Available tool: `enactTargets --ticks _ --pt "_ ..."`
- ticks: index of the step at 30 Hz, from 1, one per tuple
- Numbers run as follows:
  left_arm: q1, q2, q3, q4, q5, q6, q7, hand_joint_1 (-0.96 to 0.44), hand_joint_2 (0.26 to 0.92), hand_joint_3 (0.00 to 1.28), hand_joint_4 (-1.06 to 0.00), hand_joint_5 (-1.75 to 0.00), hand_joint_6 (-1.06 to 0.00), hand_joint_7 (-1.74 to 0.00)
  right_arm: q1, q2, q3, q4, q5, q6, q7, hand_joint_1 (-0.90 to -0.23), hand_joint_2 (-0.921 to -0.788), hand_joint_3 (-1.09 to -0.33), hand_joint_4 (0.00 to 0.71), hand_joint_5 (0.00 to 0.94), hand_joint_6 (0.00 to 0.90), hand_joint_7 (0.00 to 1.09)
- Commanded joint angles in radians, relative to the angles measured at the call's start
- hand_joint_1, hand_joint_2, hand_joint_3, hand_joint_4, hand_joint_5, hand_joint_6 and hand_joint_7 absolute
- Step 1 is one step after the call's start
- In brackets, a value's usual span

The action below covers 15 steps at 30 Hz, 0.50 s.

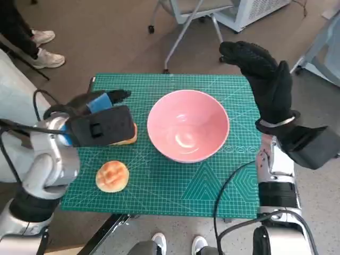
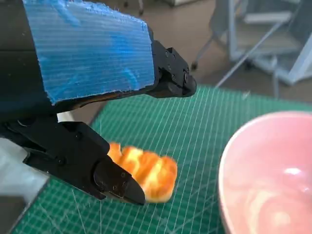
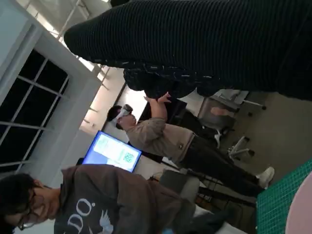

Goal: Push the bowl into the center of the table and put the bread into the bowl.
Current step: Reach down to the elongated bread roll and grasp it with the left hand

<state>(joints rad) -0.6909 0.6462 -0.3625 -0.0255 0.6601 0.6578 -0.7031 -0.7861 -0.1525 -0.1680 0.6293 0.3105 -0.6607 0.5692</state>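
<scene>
Head view: bowl (image 1: 188, 132) mid-mat, bread (image 1: 112, 176) near front edge.

Bread slice (image 1: 129, 136) mostly under left hand (image 1: 98, 123)

Small table w/ green gridded cutting mat (image 1: 175, 186): pink round bowl (image 1: 187, 132) approx. centre; round golden bun (image 1: 112, 176); ridged orange-brown bread piece (image 2: 146, 171).
</scene>
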Motion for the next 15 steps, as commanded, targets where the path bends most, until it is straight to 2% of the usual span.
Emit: enactTargets --ticks 1,8,15 --pt "-0.032 -0.021 -0.052 0.092 0.041 -0.008 0.009 -0.20 0.708 0.00 -0.28 -0.01 -0.39 -0.01 0.009 -0.004 0.000 0.009 0.005 0.011 0.009 -0.654 -0.921 -0.728 0.156 0.000 -0.001 0.56" --pt "-0.040 -0.057 -0.105 0.256 0.058 -0.090 0.051 -0.25 0.714 0.01 -0.28 -0.01 -0.38 0.00 0.012 -0.006 -0.001 -0.001 0.004 0.011 0.003 -0.649 -0.921 -0.736 0.156 0.001 -0.001 0.56" --pt "-0.061 -0.091 -0.150 0.433 0.066 -0.161 0.074 -0.25 0.719 0.01 -0.34 -0.03 -0.37 0.00 0.015 -0.008 -0.001 -0.008 0.001 0.010 0.000 -0.649 -0.921 -0.742 0.156 0.001 -0.001 0.56"
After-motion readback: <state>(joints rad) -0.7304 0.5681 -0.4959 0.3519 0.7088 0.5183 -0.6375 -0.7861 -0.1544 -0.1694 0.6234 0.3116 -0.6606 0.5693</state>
